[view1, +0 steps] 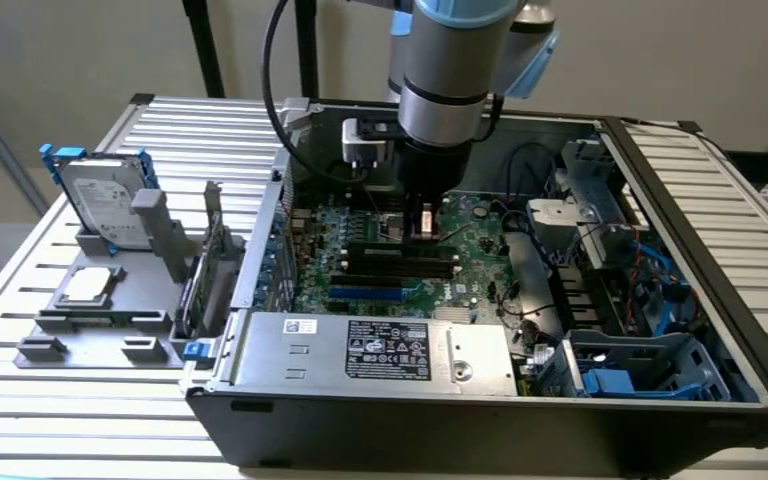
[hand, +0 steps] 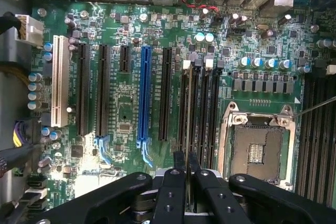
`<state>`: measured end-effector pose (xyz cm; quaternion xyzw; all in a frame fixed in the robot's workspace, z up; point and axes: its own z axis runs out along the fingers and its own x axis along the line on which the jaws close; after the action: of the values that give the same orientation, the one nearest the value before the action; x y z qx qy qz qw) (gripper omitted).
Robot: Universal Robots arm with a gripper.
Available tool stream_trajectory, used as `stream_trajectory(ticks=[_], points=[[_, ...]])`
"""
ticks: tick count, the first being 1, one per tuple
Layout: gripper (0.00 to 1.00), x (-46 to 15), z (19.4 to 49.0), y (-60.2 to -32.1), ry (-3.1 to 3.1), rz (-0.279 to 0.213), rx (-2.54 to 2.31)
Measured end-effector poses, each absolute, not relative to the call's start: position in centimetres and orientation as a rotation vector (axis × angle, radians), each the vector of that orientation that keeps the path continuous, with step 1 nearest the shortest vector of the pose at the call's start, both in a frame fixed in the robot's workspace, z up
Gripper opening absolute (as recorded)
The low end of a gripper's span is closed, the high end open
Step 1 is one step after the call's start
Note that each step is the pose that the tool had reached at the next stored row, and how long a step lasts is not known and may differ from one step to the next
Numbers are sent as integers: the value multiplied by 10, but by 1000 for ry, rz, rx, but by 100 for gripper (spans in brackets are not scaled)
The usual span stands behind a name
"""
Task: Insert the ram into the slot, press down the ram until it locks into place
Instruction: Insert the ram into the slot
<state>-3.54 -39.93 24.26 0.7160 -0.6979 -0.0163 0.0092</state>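
Claw (view1: 424,232) of the Universal Robots arm reaches down into an open computer case (view1: 704,215) lying on a ribbed metal counter (view1: 37,420). On the wrist view the claw (hand: 186,156) has its two black fingers (hand: 178,162) drawn close together, clamped on the ram (hand: 188,114), which is seen edge-on as a thin pale line. The ram runs lengthwise along the slot (hand: 184,98), one of a bank of long black sockets with white end clips, between the CPU socket (hand: 257,148) and the blue slot (hand: 145,95). Whether the ram's lower edge is seated in the slot or just above it cannot be told.

On the exterior view the claw hangs just over the black slot (view1: 398,258) bank near the middle of the green motherboard (view1: 478,225), with the blue slot (view1: 371,294) just in front and the silver power supply (view1: 371,350) nearer the camera. To the exterior view's left, outside the case, a hard drive (view1: 101,205) stands upright in a grey holder (view1: 91,330) on the counter.
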Motion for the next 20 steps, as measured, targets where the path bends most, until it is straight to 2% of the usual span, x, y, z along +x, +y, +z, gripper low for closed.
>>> stream_trajectory(ticks=[20], points=[[13, -38, 235, -398, -2193, -19, 2233]])
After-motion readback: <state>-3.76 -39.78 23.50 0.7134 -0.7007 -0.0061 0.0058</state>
